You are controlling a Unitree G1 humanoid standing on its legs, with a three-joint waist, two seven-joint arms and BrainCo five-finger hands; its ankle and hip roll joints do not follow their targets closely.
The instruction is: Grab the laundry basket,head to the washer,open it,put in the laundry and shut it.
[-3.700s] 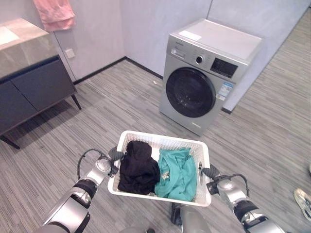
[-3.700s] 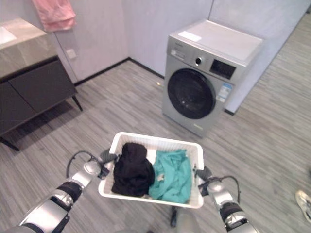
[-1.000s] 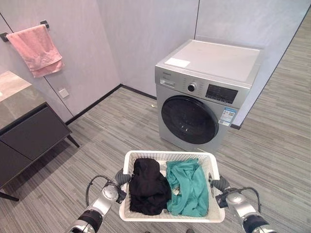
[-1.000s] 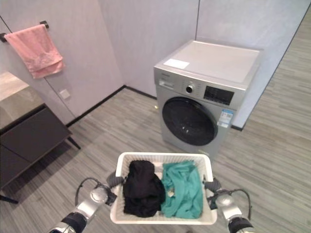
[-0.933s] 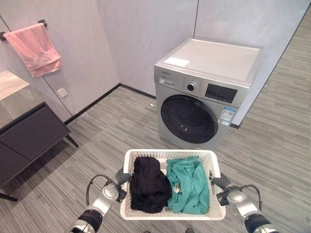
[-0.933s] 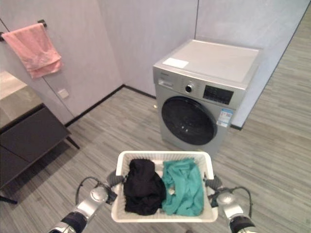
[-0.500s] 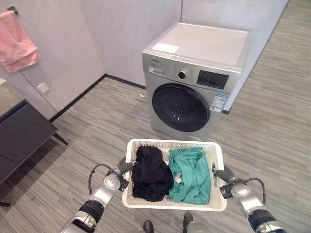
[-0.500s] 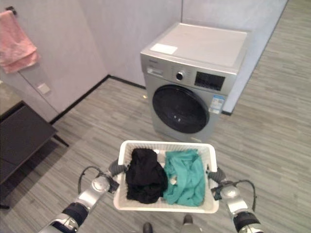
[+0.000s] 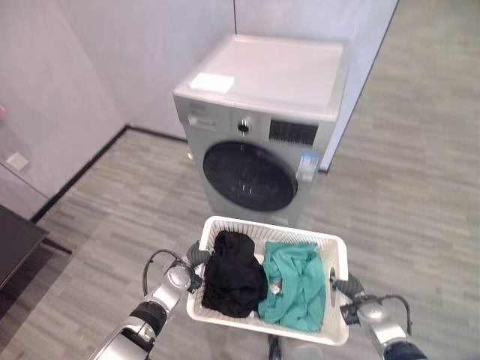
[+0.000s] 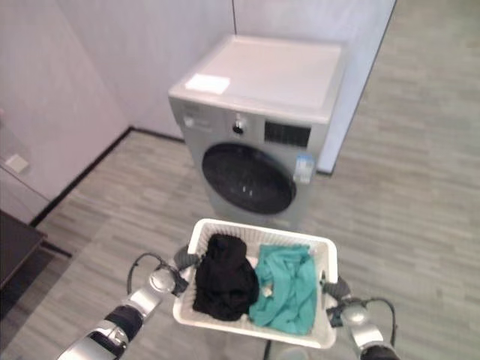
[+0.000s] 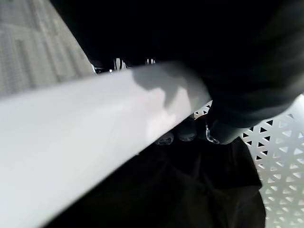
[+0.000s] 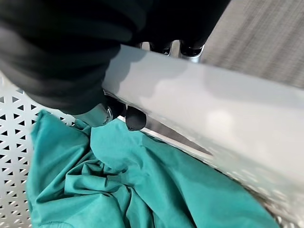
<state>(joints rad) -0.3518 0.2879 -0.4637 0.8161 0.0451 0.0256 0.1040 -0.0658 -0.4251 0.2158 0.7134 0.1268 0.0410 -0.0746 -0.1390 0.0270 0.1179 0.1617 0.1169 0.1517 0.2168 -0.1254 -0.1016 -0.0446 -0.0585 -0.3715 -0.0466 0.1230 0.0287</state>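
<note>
Your robot shows silver-grey segmented arms with black bands; each hand, left hand [image 9: 196, 257] and right hand [image 9: 346, 287], wears dark ribbed covers.

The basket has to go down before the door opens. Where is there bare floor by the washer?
Bare floor lies between the basket and the washer front, and wider to the washer's right. Left, a dark cabinet narrows the room. Both the left hand and right hand grip the rims.

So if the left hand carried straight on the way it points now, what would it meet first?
The left hand is curled over the white laundry basket's rim and points inward, so it would probably meet the black garment first; depth is unclear.
</note>
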